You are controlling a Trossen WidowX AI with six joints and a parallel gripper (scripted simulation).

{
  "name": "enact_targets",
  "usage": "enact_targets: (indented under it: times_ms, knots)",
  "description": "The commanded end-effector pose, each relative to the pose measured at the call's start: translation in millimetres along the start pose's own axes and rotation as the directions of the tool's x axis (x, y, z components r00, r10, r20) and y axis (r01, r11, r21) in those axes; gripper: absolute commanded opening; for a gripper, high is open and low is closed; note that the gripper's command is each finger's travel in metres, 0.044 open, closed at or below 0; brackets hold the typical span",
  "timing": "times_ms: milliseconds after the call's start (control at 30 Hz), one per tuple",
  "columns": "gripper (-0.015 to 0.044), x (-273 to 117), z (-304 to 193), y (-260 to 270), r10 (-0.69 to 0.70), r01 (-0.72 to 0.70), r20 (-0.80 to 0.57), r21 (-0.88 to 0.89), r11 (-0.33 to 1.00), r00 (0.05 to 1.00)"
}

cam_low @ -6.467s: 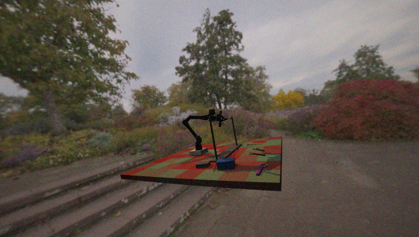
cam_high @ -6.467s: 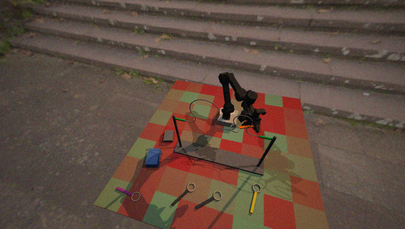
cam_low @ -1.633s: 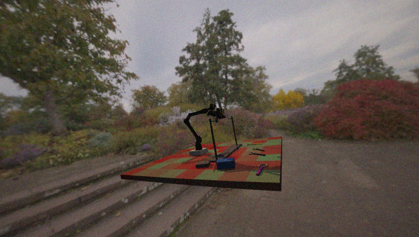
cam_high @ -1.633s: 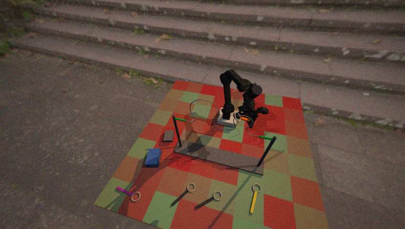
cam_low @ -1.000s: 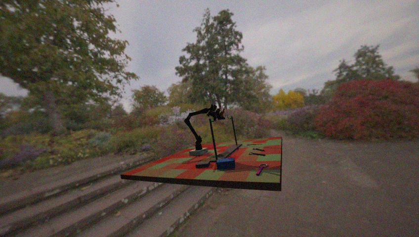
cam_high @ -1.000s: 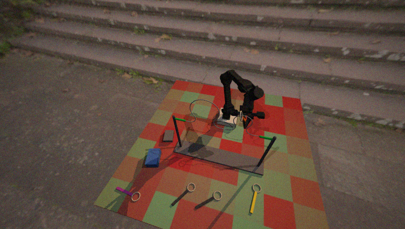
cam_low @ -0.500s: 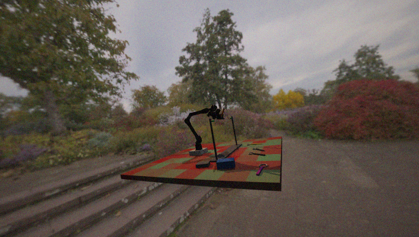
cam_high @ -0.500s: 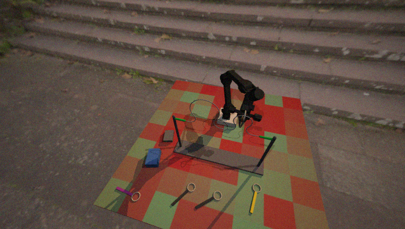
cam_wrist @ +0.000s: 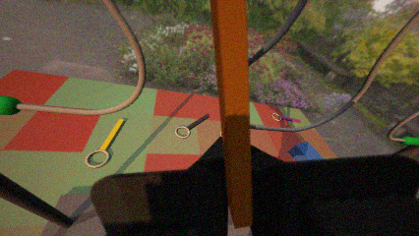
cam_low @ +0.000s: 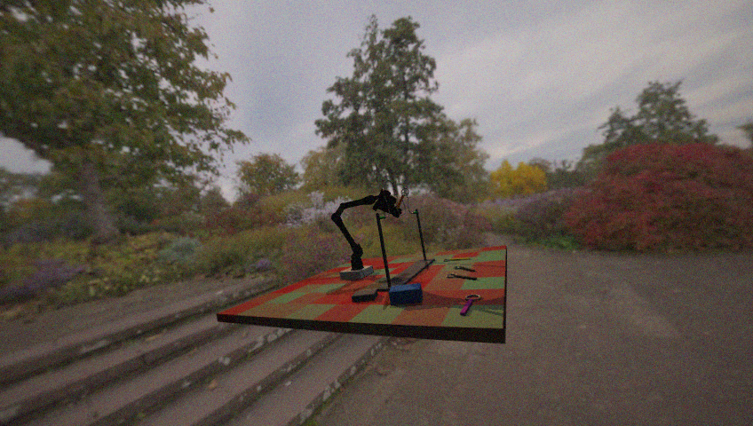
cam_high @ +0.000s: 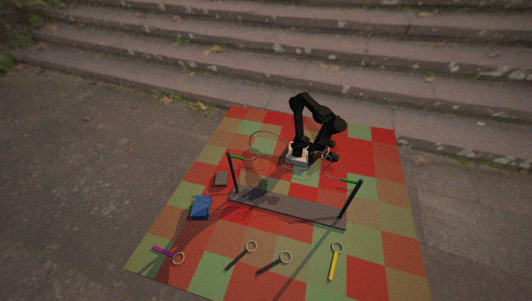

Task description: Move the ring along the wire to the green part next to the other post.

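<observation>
My gripper [cam_high: 317,157] [cam_low: 398,205] [cam_wrist: 227,142] is shut on the orange handle [cam_low: 400,201] [cam_wrist: 233,74], high above the mat. The ring [cam_high: 325,148] [cam_low: 405,189] is at the handle's far end, outside the wrist view. It appears to be around the grey wire [cam_high: 265,131] [cam_wrist: 143,69], at the curve nearer the right post [cam_high: 350,199] in the top view; whether they touch cannot be told. One green part [cam_high: 349,181] [cam_wrist: 7,105] joins that post. The other green part [cam_high: 236,157] [cam_wrist: 412,141] joins the left post [cam_high: 232,173] [cam_low: 384,250].
The posts stand on a grey base [cam_high: 287,209]. A blue block [cam_high: 201,207] [cam_low: 406,294] and a dark block [cam_high: 221,179] [cam_low: 364,296] lie to the left of the left post. Loose rings with purple [cam_high: 162,251], yellow [cam_high: 333,265] and black handles lie in front.
</observation>
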State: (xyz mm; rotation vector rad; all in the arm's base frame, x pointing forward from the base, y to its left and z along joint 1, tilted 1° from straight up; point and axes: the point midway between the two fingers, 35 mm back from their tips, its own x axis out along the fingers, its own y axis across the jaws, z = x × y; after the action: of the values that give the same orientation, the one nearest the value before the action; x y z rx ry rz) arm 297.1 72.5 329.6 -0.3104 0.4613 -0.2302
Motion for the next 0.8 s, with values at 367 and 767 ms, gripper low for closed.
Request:
enact_targets:
  times_ms: [367, 767]
  knots:
    - [-0.015, 1.3, 2.3, -22.6, -0.152, 0.162, 0.057, -0.27, 0.949, 0.987]
    - [-0.015, 2.4, 8.6, -37.5, -0.233, 0.27, 0.137, -0.442, 0.855, 0.963]
